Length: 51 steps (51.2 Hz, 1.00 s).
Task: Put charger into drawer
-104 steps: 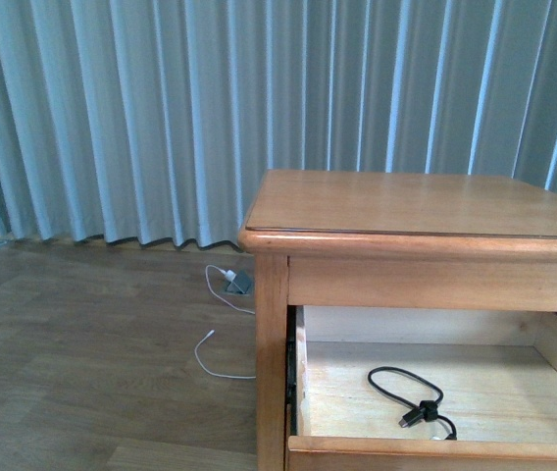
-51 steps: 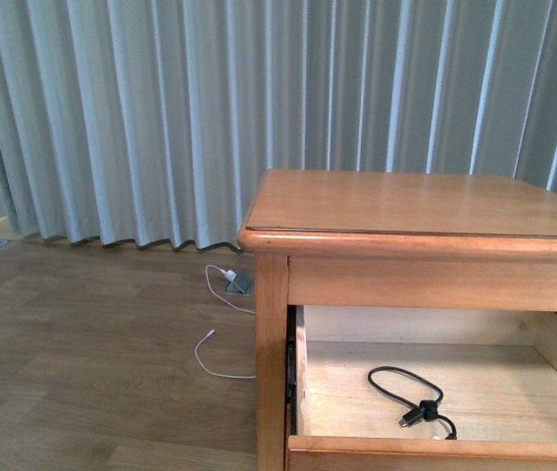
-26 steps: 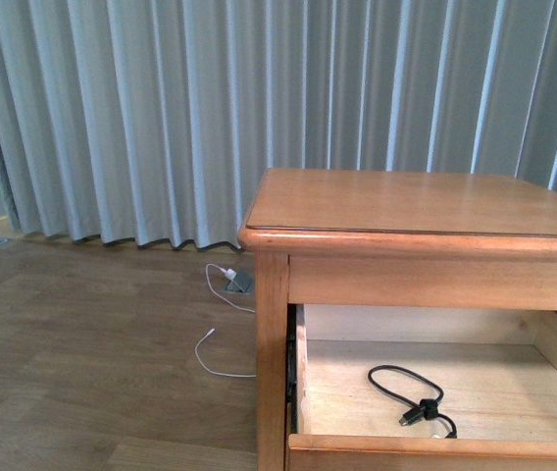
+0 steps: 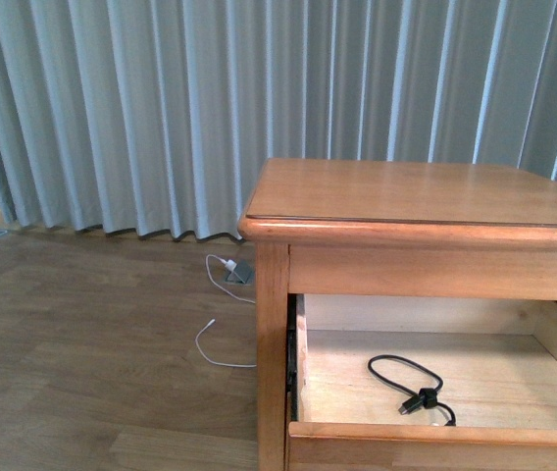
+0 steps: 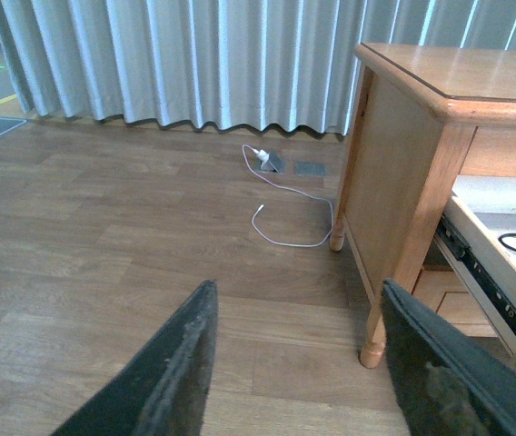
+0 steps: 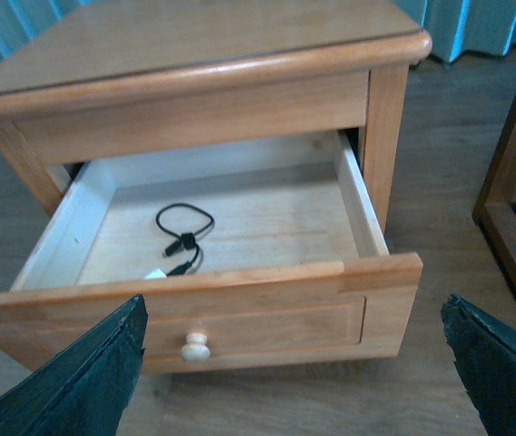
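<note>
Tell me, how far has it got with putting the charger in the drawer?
Done, it seems: the charger lies on the floor of the drawer, its black cable looped. In hand: nothing. The left hand and right hand are both open and empty. Left: the drawer stands pulled out, so pushing it shut may be all that remains, if that is wanted.

Charger (image 6: 185, 242) in open drawer (image 6: 267, 322), prob. nr its front; cable (image 4: 200, 348) on floor left of cabinet (image 4: 416, 191).
</note>
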Available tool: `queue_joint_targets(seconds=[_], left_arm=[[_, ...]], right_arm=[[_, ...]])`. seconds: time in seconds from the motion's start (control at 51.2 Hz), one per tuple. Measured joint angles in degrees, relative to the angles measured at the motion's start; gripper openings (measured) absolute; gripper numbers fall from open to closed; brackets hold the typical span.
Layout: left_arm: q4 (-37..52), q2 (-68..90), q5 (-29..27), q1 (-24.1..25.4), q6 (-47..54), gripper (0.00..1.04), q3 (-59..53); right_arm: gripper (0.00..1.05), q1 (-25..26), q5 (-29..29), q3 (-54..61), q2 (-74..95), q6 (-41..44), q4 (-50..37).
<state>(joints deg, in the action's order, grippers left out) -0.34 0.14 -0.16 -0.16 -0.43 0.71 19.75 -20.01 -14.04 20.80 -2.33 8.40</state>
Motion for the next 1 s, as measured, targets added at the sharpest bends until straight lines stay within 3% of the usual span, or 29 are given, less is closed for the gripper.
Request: queue_joint_targets(seconds=[0.059,0.215,0.352,0.625,0.997], left_arm=[[0.0,0.0,0.0,0.0,0.0,0.72,0.0],[0.02,0.0,0.0,0.0,0.02,1.0,0.0],[0.0,0.0,0.0,0.0,0.15,0.99,0.0],[0.02,0.0,0.0,0.0,0.15,0.99,0.0],[0.0,0.0,0.0,0.0,0.15,0.99,0.0]], right_arm=[[0.97,-1.22,1.05,-0.85,2.56,0.96,3.23],[0.97,-6.36,5.31,-2.54,9.75,3.82,6.64],[0.97,-13.18,9.55,-3.8,18.12,7.1,6.58],[0.97,-24.72,16.55,-10.73,43.82,5.14,-5.35],[0.97,-27.89,21.49,-16.52,61.22,-2.01,-13.73]])
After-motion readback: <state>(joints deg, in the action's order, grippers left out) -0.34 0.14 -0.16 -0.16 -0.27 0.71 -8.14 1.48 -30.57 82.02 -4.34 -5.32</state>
